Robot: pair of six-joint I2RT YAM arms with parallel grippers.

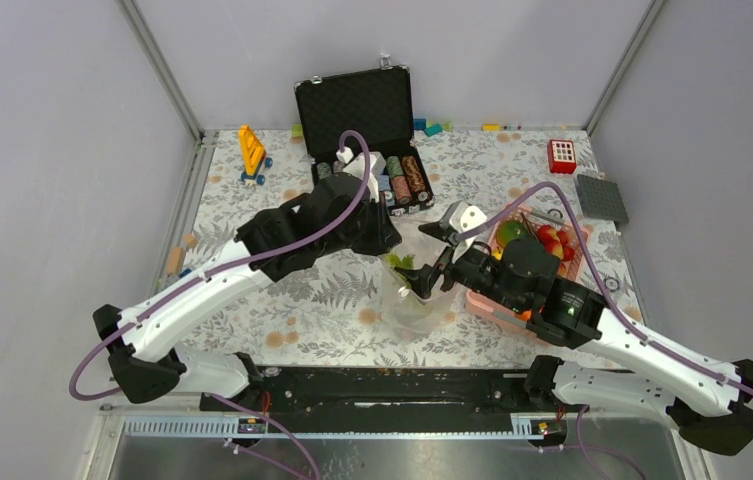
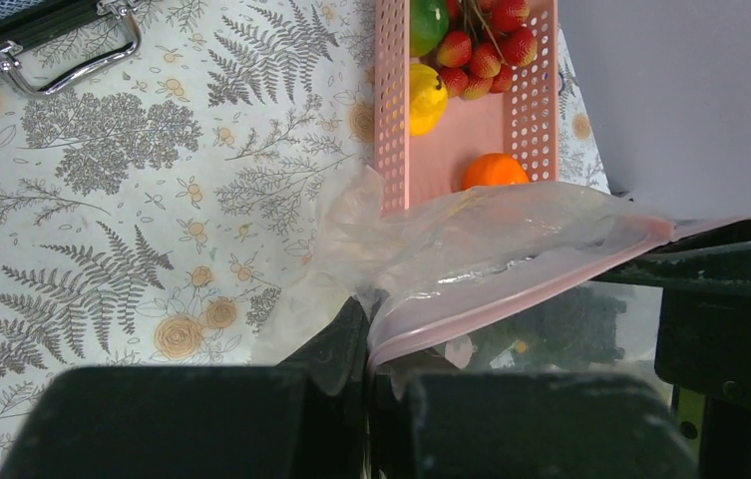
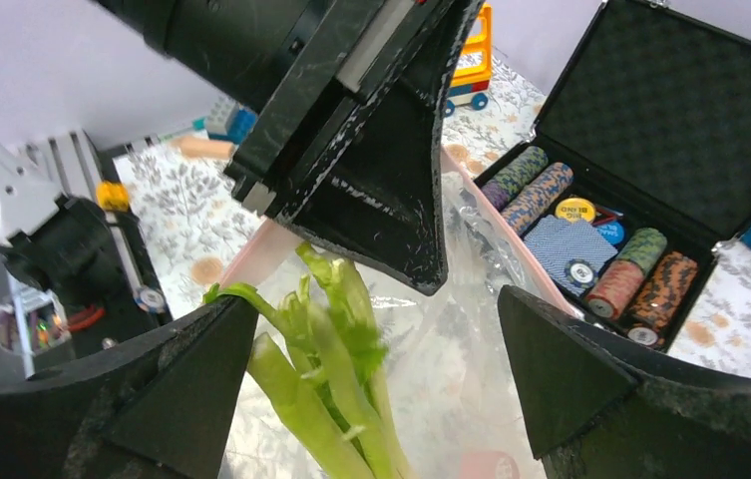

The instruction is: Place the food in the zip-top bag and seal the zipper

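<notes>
Right claw (image 1: 424,280) open over upright celery (image 3: 336,369) in bag (image 2: 471,249) left claw (image 2: 366,349) grips; fruit (image 2: 495,172) in basket (image 2: 388,100) lies right, nearer it.

Celery (image 1: 399,262) in bag (image 1: 418,312) (upright).

Long pale-green celery stalk (image 3: 336,384) in the clear crinkly zip-top bag (image 1: 420,308), toward the patterned table's (image 1: 332,295) near edge; pink slatted plastic basket (image 2: 388,110) just right; open black case (image 1: 357,100) at far edge.
</notes>
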